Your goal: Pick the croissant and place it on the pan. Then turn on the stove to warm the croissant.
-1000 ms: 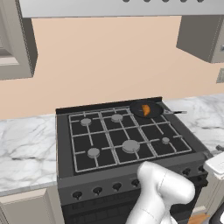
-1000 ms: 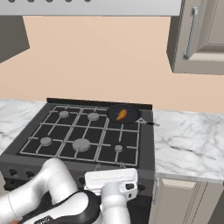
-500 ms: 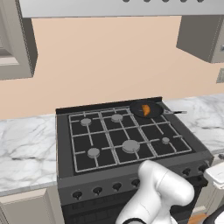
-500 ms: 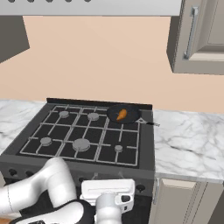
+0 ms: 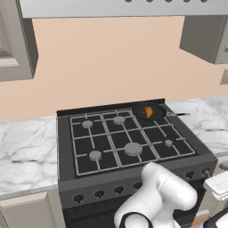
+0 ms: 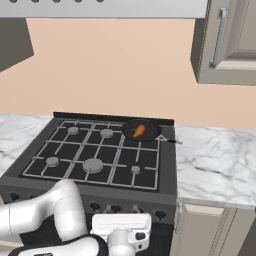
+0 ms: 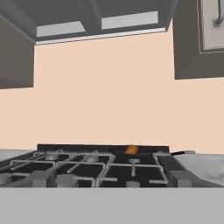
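left base view: stove (image 5: 129,142) at frame centre, knob row (image 5: 98,194) along its front; croissant (image 5: 148,111) lies in the pan (image 5: 149,111) at upper right of the grates. right base view: marble counter (image 6: 215,160) at right. gripper's jaws released, fully apart.

Stove (image 5: 133,147) front knobs partly behind arm; pan (image 7: 131,154) plainly visible, orange croissant (image 7: 131,150) in it.
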Motion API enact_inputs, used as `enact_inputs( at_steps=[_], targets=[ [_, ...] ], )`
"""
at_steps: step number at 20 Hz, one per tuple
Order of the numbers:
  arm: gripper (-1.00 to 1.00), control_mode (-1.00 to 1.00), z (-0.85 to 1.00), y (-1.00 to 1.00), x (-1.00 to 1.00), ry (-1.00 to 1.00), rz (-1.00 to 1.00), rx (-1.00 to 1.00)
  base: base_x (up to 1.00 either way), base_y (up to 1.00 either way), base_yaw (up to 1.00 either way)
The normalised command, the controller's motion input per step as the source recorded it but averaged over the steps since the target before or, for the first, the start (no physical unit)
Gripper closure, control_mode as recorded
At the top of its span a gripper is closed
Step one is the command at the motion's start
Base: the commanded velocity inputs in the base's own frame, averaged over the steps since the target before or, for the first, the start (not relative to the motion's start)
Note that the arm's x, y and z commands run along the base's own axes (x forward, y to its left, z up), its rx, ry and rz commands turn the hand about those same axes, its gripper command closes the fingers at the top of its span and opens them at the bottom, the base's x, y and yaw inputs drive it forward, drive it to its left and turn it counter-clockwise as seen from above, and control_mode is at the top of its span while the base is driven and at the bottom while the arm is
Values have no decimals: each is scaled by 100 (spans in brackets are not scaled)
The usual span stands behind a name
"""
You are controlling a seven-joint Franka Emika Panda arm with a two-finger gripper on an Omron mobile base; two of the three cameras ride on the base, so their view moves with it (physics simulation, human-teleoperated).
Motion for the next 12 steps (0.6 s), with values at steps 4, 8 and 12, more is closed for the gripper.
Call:
enact_inputs(
  at_steps=[4, 8, 12],
  targets=[
    [-100, -100, -39, 0, 0, 0, 0, 0, 0, 0, 0],
    [-100, -100, -41, 0, 0, 0, 0, 0, 0, 0, 0],
    [-100, -100, -33, 0, 0, 0, 0, 0, 0, 0, 0]
  ],
)
